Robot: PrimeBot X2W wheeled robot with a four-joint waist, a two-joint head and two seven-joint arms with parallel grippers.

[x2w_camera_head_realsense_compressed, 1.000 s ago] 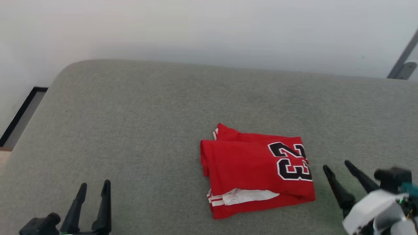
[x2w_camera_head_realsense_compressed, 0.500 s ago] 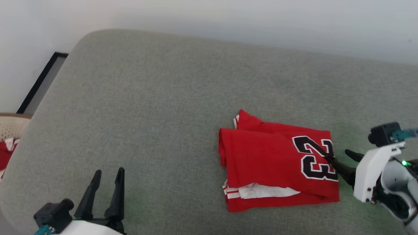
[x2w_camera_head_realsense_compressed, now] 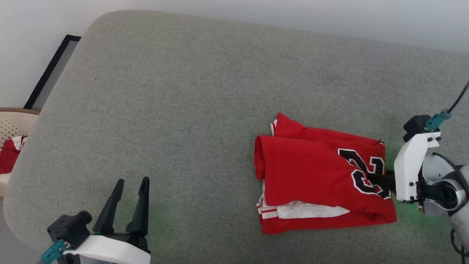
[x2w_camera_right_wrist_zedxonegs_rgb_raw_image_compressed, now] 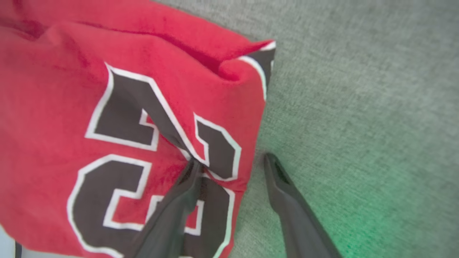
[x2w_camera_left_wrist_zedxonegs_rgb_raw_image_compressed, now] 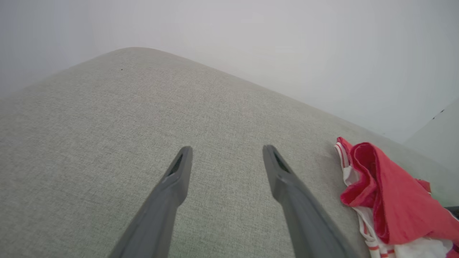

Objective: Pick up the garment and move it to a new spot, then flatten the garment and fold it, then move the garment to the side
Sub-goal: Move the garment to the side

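The garment (x2w_camera_head_realsense_compressed: 311,176), a red shirt with a black, white-outlined 23, lies folded on the grey cushion (x2w_camera_head_realsense_compressed: 183,91), right of centre, with white sleeve cloth and striped trim showing at its near edge. My right gripper (x2w_camera_head_realsense_compressed: 379,178) is at its right edge, jaws apart. In the right wrist view the gripper (x2w_camera_right_wrist_zedxonegs_rgb_raw_image_compressed: 232,160) straddles that edge of the garment (x2w_camera_right_wrist_zedxonegs_rgb_raw_image_compressed: 71,71): one finger presses on the number, the other rests on the cushion beside it. My left gripper (x2w_camera_head_realsense_compressed: 133,181) stands open over bare cushion at the lower left, empty (x2w_camera_left_wrist_zedxonegs_rgb_raw_image_compressed: 227,150), with the garment (x2w_camera_left_wrist_zedxonegs_rgb_raw_image_compressed: 387,200) off to its right.
A pale basket (x2w_camera_head_realsense_compressed: 14,124) holding red cloth (x2w_camera_head_realsense_compressed: 9,154) stands off the cushion's left edge. A white wall runs behind the cushion. A dark-framed strip (x2w_camera_head_realsense_compressed: 51,73) lies on the floor at the upper left. Bare cushion spreads left of the garment.
The head camera has shifted. My right gripper has moved left, from beside the garment onto its right edge, with one finger now on the number. The cloth there has bunched slightly.
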